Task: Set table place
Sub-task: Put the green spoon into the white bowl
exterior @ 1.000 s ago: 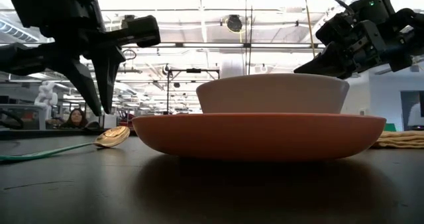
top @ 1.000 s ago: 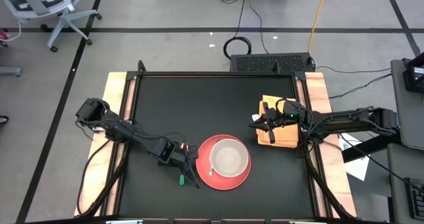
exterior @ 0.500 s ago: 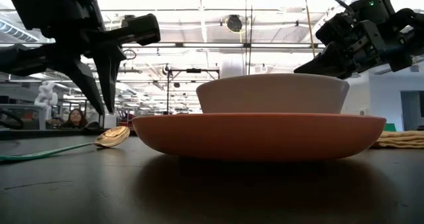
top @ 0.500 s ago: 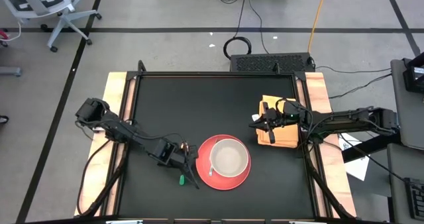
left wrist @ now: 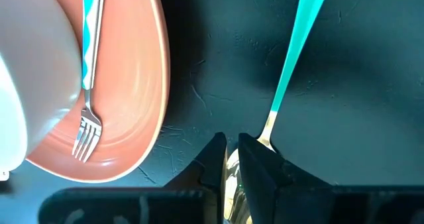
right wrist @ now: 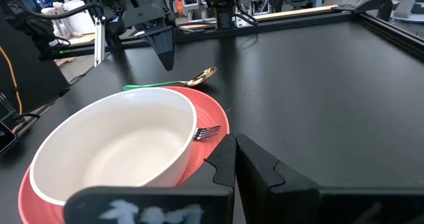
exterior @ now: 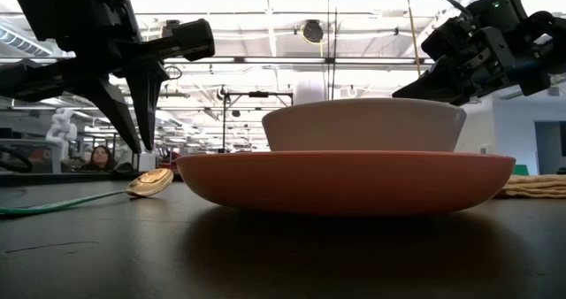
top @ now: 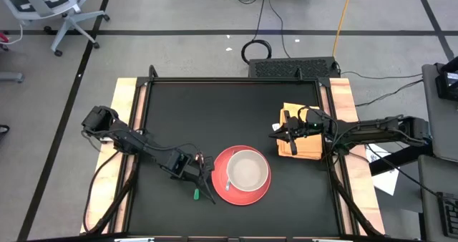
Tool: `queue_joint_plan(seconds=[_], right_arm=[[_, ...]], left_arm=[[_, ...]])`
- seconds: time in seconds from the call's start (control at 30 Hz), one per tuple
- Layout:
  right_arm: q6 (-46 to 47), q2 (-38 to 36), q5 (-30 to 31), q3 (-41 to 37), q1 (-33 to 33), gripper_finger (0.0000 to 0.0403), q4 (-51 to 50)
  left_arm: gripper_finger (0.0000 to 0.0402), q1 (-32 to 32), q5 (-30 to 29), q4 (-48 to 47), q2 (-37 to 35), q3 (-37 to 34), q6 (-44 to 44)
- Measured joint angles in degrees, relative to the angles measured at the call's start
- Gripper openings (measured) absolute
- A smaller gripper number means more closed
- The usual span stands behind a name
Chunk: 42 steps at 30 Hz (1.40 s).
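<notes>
- Table [top: 215,113] fills the middle of the high view, matte black, with wooden strips along its left and right sides; the strip nearest the cable coil lies bare.
- My left tool [top: 202,172] hangs above the spoon [top: 197,179], just off the plate's left rim. Its fingers [left wrist: 255,171] stand a narrow slit apart and hold nothing.
- The spoon lies flat on the table beside the plate [top: 243,192], gold bowl toward the table's middle, green handle toward the near edge.
- The red plate sits near the front edge, right of centre, carrying a white bowl [top: 247,169] with a fork [left wrist: 89,65] on the rim beside it.
- My right tool [top: 278,134] is pressed together and empty, held in the air at the inner edge of the yellow cloth [top: 306,147].
- That cloth lies against the table's right rim, well apart from the plate, with a bare strip between them.
</notes>
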Motion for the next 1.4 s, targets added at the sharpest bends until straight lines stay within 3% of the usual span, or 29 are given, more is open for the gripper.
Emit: queue_joint_plan(seconds=[1.4], right_arm=[[0.01,0.0,-0.01,0.0,0.0,0.0,-0.02]], left_arm=[[0.0047,0.07,-0.04,1.73,-0.02,0.0,0.0]])
